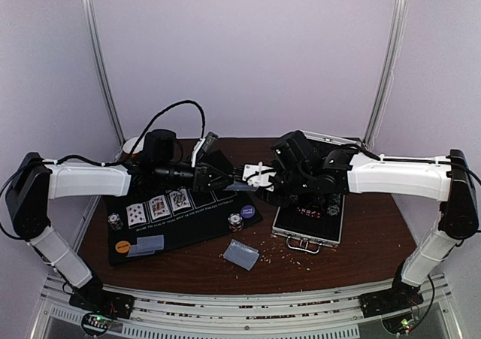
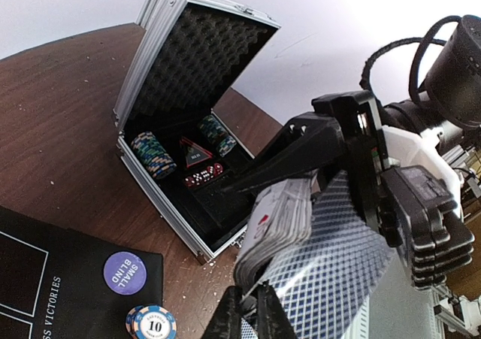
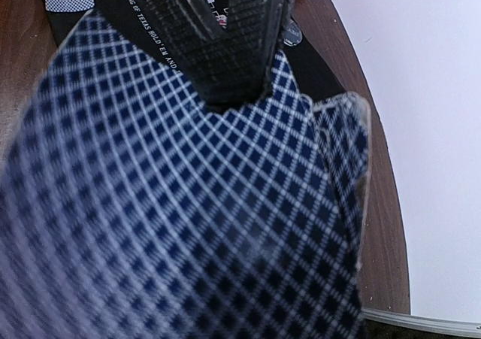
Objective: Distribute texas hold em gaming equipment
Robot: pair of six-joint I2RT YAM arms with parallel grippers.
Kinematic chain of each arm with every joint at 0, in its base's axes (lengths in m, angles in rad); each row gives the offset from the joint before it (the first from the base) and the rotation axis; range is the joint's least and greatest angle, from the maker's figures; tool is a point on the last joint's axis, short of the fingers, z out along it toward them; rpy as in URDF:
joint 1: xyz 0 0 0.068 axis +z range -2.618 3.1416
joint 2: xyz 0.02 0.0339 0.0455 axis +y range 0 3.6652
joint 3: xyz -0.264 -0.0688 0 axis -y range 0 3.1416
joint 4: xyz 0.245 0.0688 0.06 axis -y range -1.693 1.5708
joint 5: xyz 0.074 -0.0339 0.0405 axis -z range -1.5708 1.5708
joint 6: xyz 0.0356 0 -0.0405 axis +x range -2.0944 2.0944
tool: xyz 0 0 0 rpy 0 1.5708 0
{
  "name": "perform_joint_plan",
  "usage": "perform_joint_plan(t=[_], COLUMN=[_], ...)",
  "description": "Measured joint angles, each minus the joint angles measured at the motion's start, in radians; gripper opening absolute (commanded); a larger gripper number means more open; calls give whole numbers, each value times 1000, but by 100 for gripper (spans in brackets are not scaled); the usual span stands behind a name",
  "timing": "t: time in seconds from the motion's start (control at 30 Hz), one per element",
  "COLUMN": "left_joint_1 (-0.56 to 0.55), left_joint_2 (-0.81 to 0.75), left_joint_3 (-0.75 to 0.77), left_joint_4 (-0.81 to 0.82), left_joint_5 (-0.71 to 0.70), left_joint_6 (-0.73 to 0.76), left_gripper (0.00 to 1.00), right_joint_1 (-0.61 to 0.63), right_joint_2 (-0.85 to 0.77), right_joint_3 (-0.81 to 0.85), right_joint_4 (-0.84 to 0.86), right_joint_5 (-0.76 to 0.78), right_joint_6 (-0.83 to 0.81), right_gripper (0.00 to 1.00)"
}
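1. Top external view: both arms meet above the middle of the frame. The left gripper (image 1: 225, 178) reaches in from the left and the right gripper (image 1: 254, 175) from the right, with their tips all but touching.
2. Right gripper state: clamped on the deck (image 2: 279, 222). The left wrist view shows the deck edge-on at centre right of the frame.
3. Left gripper state: its fingers (image 2: 225, 320), at the bottom of the left wrist view, sit close together over the lower edge of the top card (image 2: 331, 267). The right wrist view shows one ribbed pad (image 3: 225, 46) lying flat on that card's patterned back. This is judged to be a pinch on the top card alone.
4. Key relation: the top card lies between the two grippers. Its long axis appears to run along the line from one to the other, and the left arm holds the free end.
5. Next move, judged: draw the card toward the left of the top view, along its long axis, toward the mat (image 1: 188, 230) at lower left. A sideways pull risks dragging further cards off the deck.
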Motion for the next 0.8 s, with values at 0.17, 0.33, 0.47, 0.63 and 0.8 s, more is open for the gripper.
perform_joint_plan(t=[0.17,0.33,0.47,0.63,0.8], left_joint_1=[0,0,3,45,97], left_joint_2=[-19,-68,-98,-150,-208], left_joint_3=[2,3,25,57,103], left_joint_4=[-44,-117,-194,-331,-480], left_joint_5=[5,-3,-17,-40,-61], left_joint_6=[37,92,151,235,338], left_gripper=[0,0,0,0,0], right_joint_1=[-1,-1,-1,-9,-17], right_joint_2=[0,0,0,0,0], right_joint_3=[0,0,0,0,-6], right_joint_4=[-2,1,3,3,3], right_joint_5=[3,4,11,22,26], right_joint_6=[0,0,0,0,0], right_gripper=[41,41,41,41,41])
